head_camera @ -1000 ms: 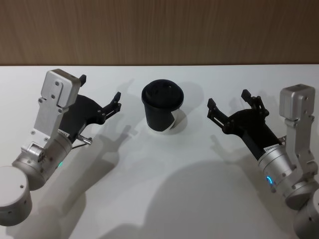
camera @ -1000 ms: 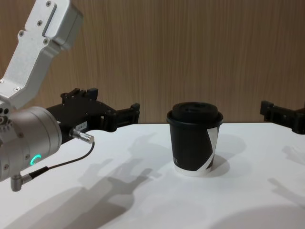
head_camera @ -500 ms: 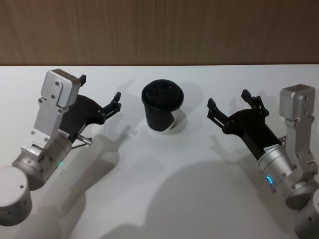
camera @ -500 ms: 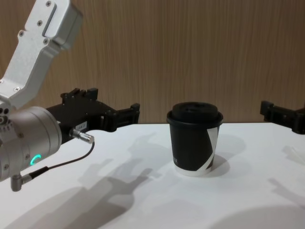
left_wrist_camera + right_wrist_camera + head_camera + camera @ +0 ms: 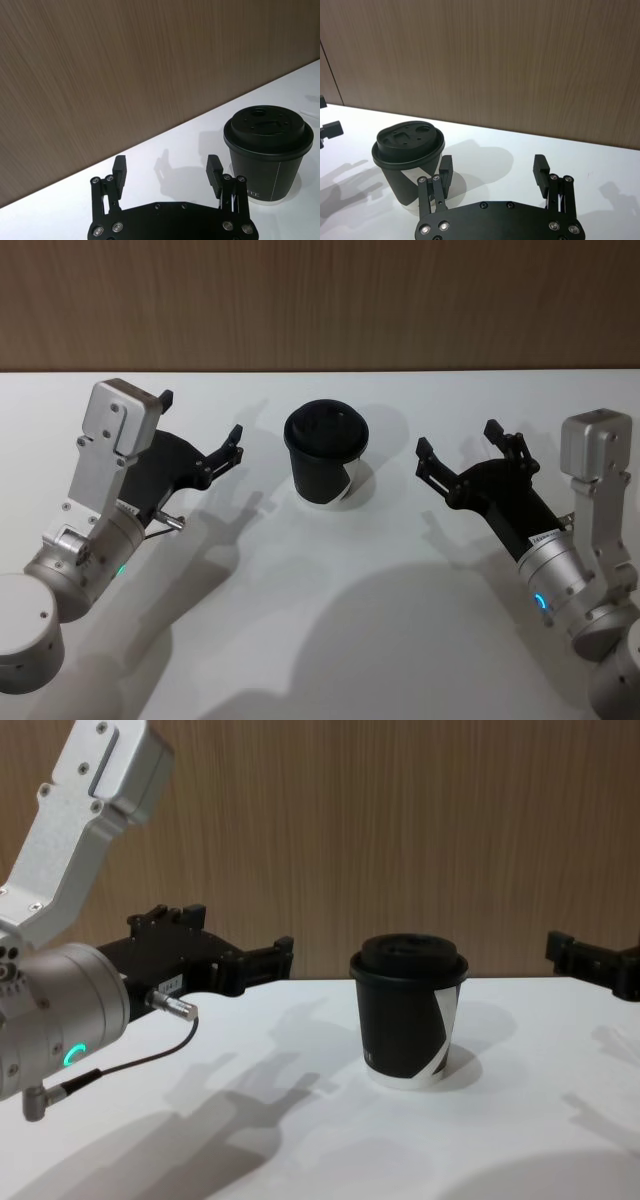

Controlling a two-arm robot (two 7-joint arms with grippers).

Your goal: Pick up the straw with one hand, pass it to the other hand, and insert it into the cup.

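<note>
The cup [image 5: 325, 455], black with a black lid and a white curved stripe, stands upright at the middle back of the white table [image 5: 330, 610]. It also shows in the chest view [image 5: 408, 1020] and in both wrist views [image 5: 264, 150] [image 5: 407, 160]. My left gripper [image 5: 202, 415] hovers open to the cup's left, a hand's width away, with nothing between its fingers [image 5: 119, 170]. On the cup's right my right gripper [image 5: 457, 437] is open and empty too, its fingers [image 5: 540, 167] pointing toward the wall. The straw is partly in view at the right edge of the left wrist view.
A brown wood-grain wall [image 5: 320, 300] runs along the table's back edge. A thin black cable with a metal plug [image 5: 170, 1006] hangs from my left wrist. Arm shadows fall across the table's front half.
</note>
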